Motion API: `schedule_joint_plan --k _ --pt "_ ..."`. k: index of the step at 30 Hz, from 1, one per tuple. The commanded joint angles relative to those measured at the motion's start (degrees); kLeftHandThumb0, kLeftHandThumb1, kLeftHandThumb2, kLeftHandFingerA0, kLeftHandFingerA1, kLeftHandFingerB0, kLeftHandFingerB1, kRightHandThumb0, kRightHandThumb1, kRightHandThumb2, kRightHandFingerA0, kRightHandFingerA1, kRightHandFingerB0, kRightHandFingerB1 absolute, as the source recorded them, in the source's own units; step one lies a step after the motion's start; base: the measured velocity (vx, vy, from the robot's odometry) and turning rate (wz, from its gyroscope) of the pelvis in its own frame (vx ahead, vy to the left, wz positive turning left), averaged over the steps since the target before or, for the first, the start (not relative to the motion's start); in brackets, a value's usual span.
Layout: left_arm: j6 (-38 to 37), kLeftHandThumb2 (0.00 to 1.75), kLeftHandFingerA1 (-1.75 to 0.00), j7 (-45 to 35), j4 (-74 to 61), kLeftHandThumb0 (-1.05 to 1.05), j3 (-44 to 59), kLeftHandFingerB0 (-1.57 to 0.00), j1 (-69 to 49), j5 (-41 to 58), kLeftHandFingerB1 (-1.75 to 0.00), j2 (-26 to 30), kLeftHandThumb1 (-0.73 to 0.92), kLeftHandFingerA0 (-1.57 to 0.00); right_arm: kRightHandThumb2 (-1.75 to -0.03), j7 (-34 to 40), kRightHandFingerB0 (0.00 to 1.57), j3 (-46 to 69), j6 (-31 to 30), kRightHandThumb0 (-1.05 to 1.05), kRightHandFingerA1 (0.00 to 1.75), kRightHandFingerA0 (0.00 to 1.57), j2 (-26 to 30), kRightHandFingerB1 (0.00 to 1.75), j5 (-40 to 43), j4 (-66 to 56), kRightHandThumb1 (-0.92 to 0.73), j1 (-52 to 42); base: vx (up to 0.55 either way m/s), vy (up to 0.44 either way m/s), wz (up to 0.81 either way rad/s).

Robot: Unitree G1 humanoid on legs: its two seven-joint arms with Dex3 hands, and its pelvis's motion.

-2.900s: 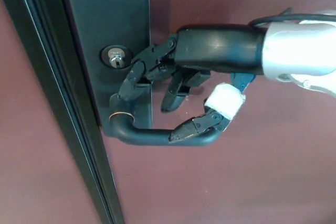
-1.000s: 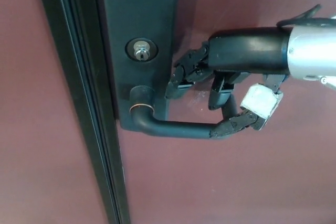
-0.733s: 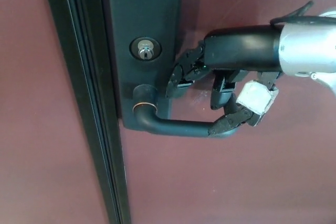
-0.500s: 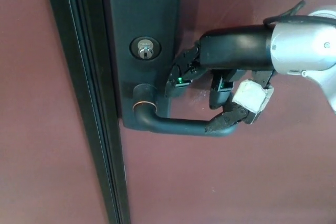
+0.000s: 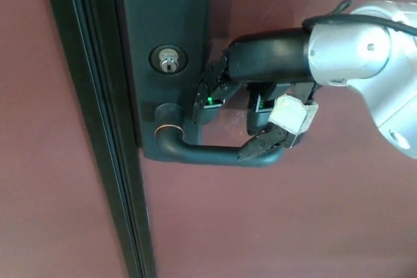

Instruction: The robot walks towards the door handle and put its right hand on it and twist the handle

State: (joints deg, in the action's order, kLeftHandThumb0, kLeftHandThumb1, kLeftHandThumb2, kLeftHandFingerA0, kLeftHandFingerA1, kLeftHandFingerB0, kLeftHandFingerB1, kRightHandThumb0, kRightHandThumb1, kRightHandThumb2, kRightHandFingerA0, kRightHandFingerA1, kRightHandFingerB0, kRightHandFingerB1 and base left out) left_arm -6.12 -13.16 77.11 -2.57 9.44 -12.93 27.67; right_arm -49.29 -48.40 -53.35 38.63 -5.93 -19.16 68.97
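The right hand is seen against the door, draped over the free end of the handle. The thumb, w/ its white wrap, is hooked across the lever tip from the right; the two fingers are curled down above the lever, nearer the plate, not clearly pressed on it. So the hand is only partly closed: a loose hook on the handle, not a full wrap.

Vs. 0.5 s ago, the whole view is shifted a bit, so camera motion is assumed. Relative to the handle, the hand is slid slightly left, toward the pivot, and the silver wrist is brought further into view at right. The lever is still lying approx. level, much as in the earlier views, i.e. no real twist is registered yet.

Contact step is judged done; twist is judged pending. Downward push at the tip is probably needed. W/ so loose a hold, slipping off the end is a risk.

The keyhole sits above the pivot. Left hand is not seen.
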Motion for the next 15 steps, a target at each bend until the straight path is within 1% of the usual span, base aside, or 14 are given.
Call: schedule_joint_plan --k 1,6,7,8,10,12,15 --pt "1.1 0.58 -0.46 0.0 -0.2 -0.41 0.0 -0.48 0.4 -0.2 -0.39 -0.6 0.61 -0.68 -0.78 -2.0 0.37 -0.9 -2.4 -0.6 0.6 0.63 -1.8 0.46 -0.9 3.6 -0.44 -4.0 0.0 0.0 0.0" --pt "1.3 0.58 -0.46 -0.1 -0.2 -0.41 0.0 -0.48 0.5 -0.1 -0.39 -0.6 0.61 -0.68 -0.78 -2.3 0.37 -0.7 -2.5 -0.6 0.6 0.63 -2.4 0.46 -2.1 3.6 -0.44 -4.4 0.0 0.0 0.0" --pt "1.6 0.58 -0.46 0.0 -0.1 -0.4 0.1 -0.49 0.6 -0.1 -0.39 -0.6 0.61 -0.68 -0.77 -1.3 0.4 -0.5 -2.3 -0.62 0.61 0.68 -3.9 0.47 -2.4 4.1 -0.45 -5.1 0.0 0.0 0.0" --pt "1.6 0.58 -0.46 0.0 -0.1 -0.4 0.1 -0.49 0.7 -0.1 -0.39 -0.6 0.61 -0.68 -0.77 -1.2 0.4 -0.4 -2.3 -0.62 0.61 0.68 -4.1 0.47 -2.5 4.2 -0.45 -5.2 0.0 0.0 0.0" --pt "1.6 0.58 -0.46 0.1 -0.2 -0.4 0.0 -0.49 0.7 -0.1 -0.39 -0.6 0.61 -0.68 -0.78 -1.3 0.39 -0.2 -2.2 -0.59 0.62 0.66 -4.7 0.47 -2.7 4.6 -0.44 -5.2 0.0 0.0 0.0" --pt "1.6 0.58 -0.46 -0.3 -0.2 -0.4 0.2 -0.49 0.8 0.0 -0.39 -0.6 0.61 -0.68 -0.78 -1.2 0.41 0.2 -2.0 -0.59 0.6 0.62 -5.4 0.48 -2.9 5.5 -0.44 -5.1 0.0 0.0 0.0" --pt "1.8 0.58 -0.46 -0.1 -0.3 -0.4 0.1 -0.49 1.0 0.0 -0.39 -0.6 0.6 -0.68 -0.79 -1.0 0.44 1.3 -1.5 -0.59 0.61 0.61 -6.3 0.5 -2.9 6.8 -0.44 -5.1 0.0 0.0 0.0"
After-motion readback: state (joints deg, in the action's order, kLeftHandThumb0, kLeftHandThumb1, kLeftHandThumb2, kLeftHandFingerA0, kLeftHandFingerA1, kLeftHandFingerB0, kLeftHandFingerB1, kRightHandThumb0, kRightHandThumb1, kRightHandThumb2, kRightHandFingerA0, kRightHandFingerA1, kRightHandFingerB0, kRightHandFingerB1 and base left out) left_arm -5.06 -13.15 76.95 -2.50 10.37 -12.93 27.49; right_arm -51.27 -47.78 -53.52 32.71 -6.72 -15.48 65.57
